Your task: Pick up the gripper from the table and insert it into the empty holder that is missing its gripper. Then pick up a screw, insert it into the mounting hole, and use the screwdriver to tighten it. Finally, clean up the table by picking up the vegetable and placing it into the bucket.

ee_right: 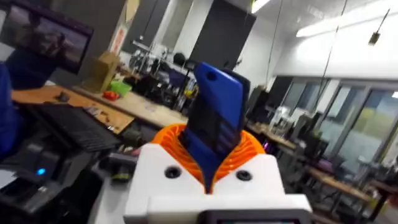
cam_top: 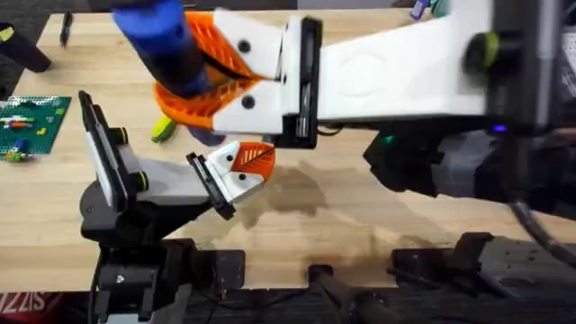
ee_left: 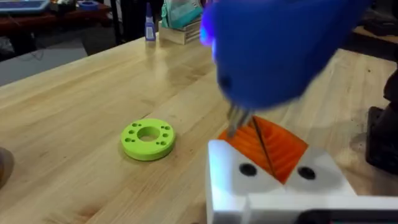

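Note:
My right gripper point(cam_top: 184, 67) reaches across to the far left, shut on the blue screwdriver point(cam_top: 162, 40), whose body stands between the orange pads point(ee_right: 249, 149). The screwdriver point(ee_left: 273, 50) hangs over my left gripper point(ee_left: 267, 149). Its metal bit point(ee_left: 236, 121) touches the top edge of the white holder point(ee_left: 236, 180), beside the orange gripper point(ee_left: 280, 146) seated there. Two dark holes point(ee_left: 247, 169) show in the white face. My left gripper point(cam_top: 255, 169) looks shut, its orange pads meeting. The yellow-green vegetable point(cam_top: 162, 129) lies on the table under the right arm. The bucket is out of view, and I cannot make out a screw.
A lime-green disc with holes point(ee_left: 148, 138) lies on the wood beyond my left gripper. A green board with small bricks point(cam_top: 31, 121) sits at the table's left edge. The white right arm point(cam_top: 405, 67) spans the far half of the table.

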